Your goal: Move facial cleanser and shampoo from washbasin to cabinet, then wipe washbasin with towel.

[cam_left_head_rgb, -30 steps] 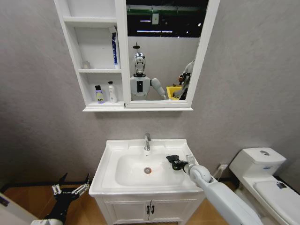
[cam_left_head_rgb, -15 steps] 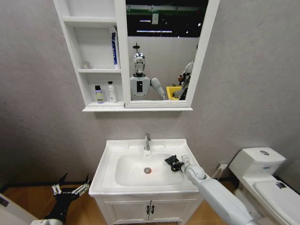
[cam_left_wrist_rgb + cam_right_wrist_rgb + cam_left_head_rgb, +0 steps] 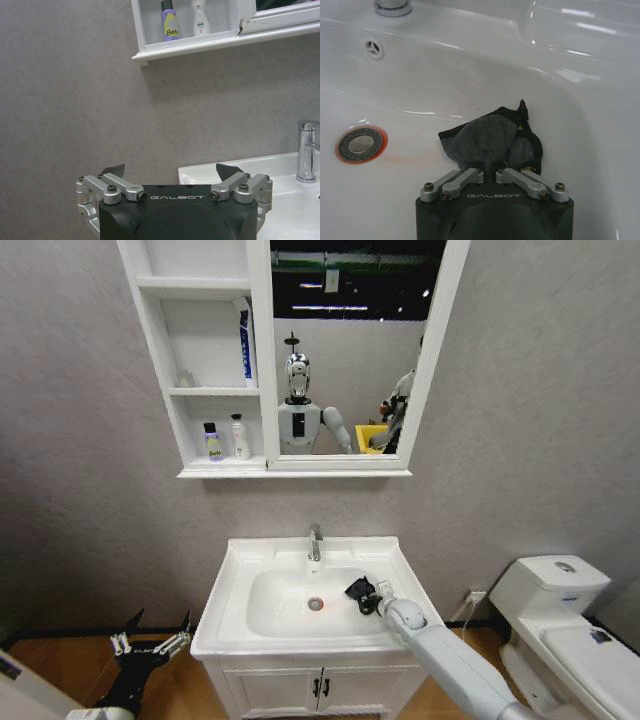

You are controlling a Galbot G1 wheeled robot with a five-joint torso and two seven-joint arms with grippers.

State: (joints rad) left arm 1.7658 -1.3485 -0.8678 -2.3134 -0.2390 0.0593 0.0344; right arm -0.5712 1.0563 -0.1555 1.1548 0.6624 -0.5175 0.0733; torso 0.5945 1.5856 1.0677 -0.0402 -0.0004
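A grey textured wall backs the glossy white ceramic washbasin (image 3: 232,585), with its rounded bowl, chrome tap (image 3: 314,540) and orange-ringed drain (image 3: 360,144). The right gripper (image 3: 490,172) is down inside the bowl, jaws clamped on the crumpled dark towel (image 3: 490,140), which presses against the sloping wall beside the drain. Two bottles (image 3: 225,439) stand in the lowest compartment of the white cabinet (image 3: 165,390). The left gripper (image 3: 172,175) hangs low beside the basin, fingers spread wide
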